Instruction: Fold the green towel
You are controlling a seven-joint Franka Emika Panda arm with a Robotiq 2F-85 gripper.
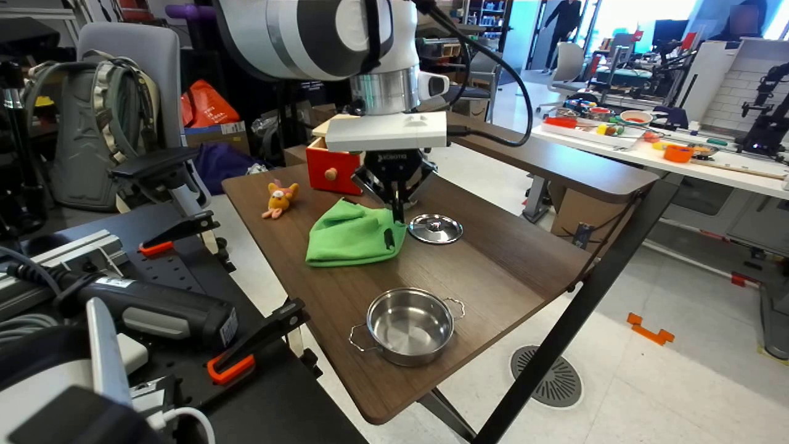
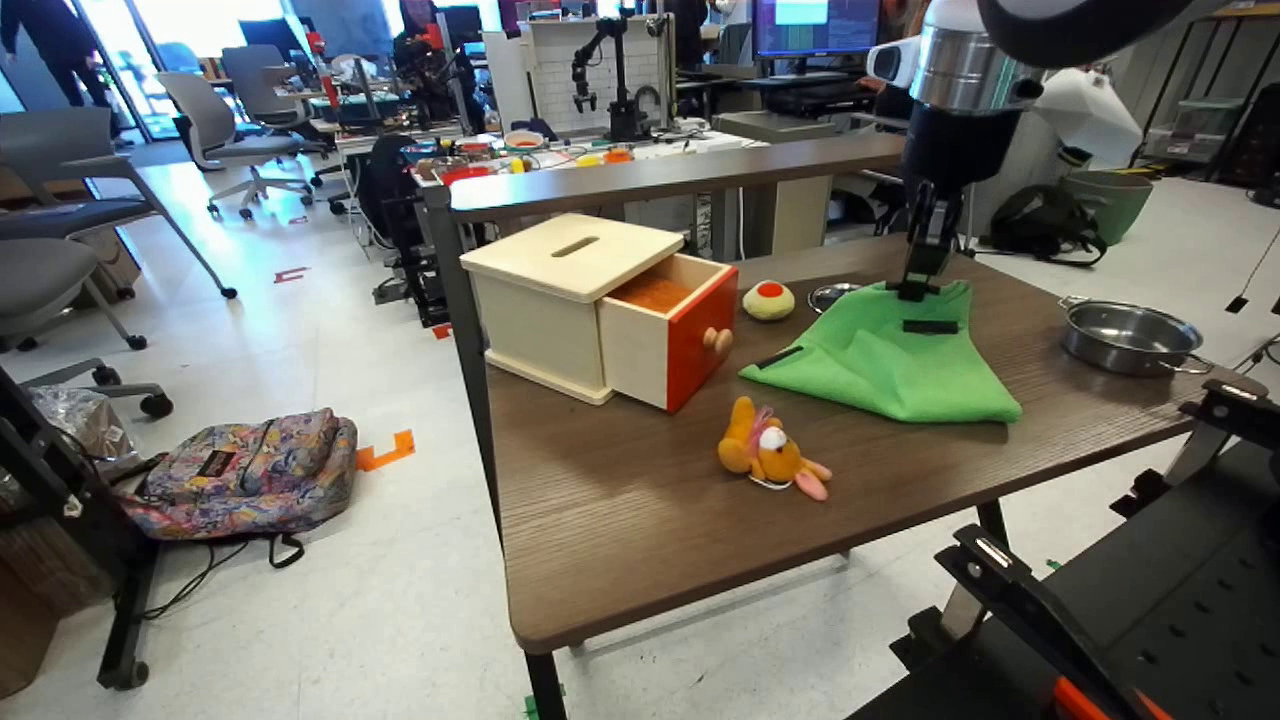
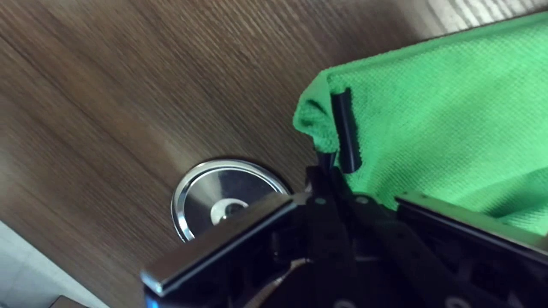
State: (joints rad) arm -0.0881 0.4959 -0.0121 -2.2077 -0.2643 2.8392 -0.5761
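On the wood-grain counter (image 1: 505,265), between toy (image 2: 765,450) and pot (image 1: 410,327): lime-green towel (image 1: 351,240), rumpled, finely textured weave in the wrist view, black strips (image 2: 931,326) on it. Fingers (image 3: 319,184) closed, pinching the towel's edge next to a strip; small curled fold just beside. Lettering on the black housing (image 1: 394,159) above them reads ROBOTIQ. Background monitor (image 2: 815,38) shows lines of text, too small to make out. Lid (image 1: 436,229) just beside the towel: round, polished metal, raised knob at its middle. Pot of similar bright metal, shallow and round, two looped wire handles. Box (image 2: 540,335) of pale smooth wood, narrow slot in its top; drawer (image 2: 640,350) part-way out, flat red front, round wooden knob. Toy is orange and soft-looking, with pink bits and a white patch, near the drawer. Rounded cream thing (image 2: 769,302), red-spotted, near the lid.
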